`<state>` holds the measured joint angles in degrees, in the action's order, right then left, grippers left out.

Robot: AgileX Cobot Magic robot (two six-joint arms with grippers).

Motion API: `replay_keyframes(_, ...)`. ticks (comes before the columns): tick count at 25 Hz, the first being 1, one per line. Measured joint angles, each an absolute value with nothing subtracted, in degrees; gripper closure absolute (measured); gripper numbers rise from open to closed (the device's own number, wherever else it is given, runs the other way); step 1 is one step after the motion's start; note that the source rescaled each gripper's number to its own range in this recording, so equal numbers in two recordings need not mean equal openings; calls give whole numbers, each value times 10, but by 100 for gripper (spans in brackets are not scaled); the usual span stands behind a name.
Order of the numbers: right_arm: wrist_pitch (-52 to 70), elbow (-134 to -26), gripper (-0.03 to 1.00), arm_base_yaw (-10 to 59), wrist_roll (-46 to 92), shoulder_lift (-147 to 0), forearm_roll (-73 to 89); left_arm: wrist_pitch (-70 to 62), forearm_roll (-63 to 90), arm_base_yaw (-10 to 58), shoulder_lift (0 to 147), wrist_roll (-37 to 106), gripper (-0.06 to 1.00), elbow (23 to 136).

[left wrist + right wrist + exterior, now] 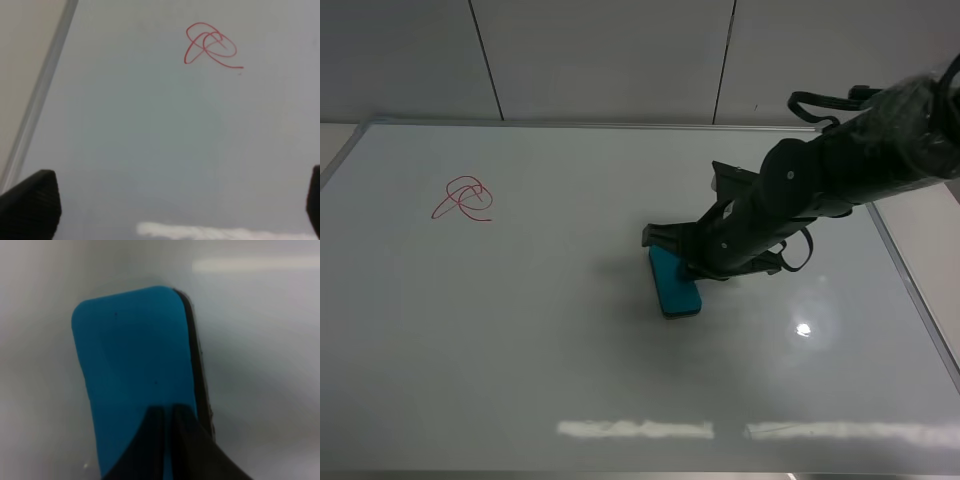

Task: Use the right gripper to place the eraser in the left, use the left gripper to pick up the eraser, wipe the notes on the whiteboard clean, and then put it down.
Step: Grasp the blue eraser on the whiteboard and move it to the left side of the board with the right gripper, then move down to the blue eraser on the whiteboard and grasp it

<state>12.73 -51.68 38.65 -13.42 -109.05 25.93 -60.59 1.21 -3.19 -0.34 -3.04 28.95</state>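
Right arm (820, 170) hides eraser's (672, 290) far end in ext. view; right wrist view blurry w/ eraser cut off at edge; left gripper's (170, 210) fingertips (30, 207) cropped at corners.

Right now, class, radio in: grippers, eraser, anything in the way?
Left gripper open, empty, facing the notes. Right gripper shut, tips over the eraser, flat on the whiteboard. Nothing between eraser and notes.

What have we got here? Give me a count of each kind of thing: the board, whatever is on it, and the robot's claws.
Large glossy white whiteboard with a thin silver frame: 1
Small teal-blue block eraser: 1
Red looping marker scribble: 1
Black claws: 2, the left gripper and the right gripper
Total: 5
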Motion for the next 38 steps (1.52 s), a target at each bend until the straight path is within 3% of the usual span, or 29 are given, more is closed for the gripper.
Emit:
replay_keyframes(11, 241, -832, 96, 519, -116, -1278, 346, -606, 12, -32, -3, -30, -6, 290)
replay_keyframes(26, 278, -1138, 97, 575, -157, -1464, 515, -606, 12, -32, -3, -30, -6, 290)
replay_keyframes(38, 299, -1159, 97, 577, -157, -1411, 385, -606, 12, -32, -3, -30, -6, 290)
